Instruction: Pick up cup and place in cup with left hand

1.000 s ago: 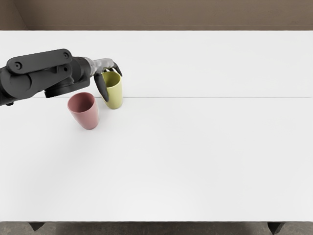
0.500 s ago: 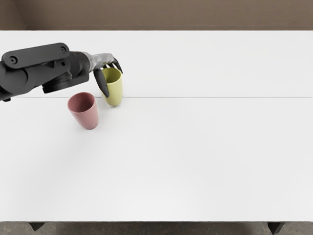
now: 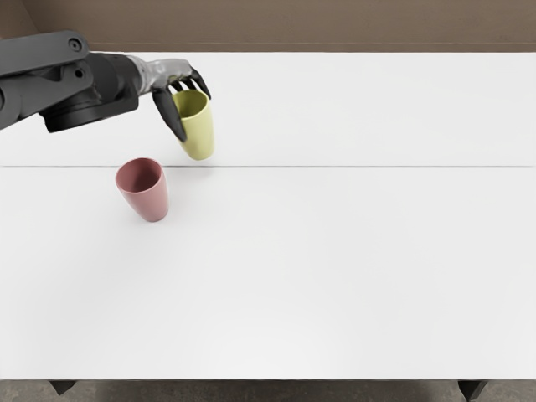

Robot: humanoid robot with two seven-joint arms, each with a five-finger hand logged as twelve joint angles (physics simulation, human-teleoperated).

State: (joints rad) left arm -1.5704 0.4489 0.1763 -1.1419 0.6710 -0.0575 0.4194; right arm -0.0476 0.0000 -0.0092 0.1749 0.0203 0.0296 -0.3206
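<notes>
Yellow cup (image 3: 198,134), tapered, gripped by left hand (image 3: 178,102)

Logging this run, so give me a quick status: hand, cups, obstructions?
Left hand gripping yellow cup, apparently raised off table. Pink cup upright, nothing inside. No obstruction seen between cups.

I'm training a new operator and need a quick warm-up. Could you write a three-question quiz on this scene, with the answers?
1. Multiple choice: What does the pink cup stand on?
(a) the table
(b) a plate
(c) a book

2. Short answer: Which of the robot's hands grasps the yellow-green cup?

3. True or false: The yellow-green cup is already inside the pink cup.

Key: 1: a; 2: the left hand; 3: false.
</notes>
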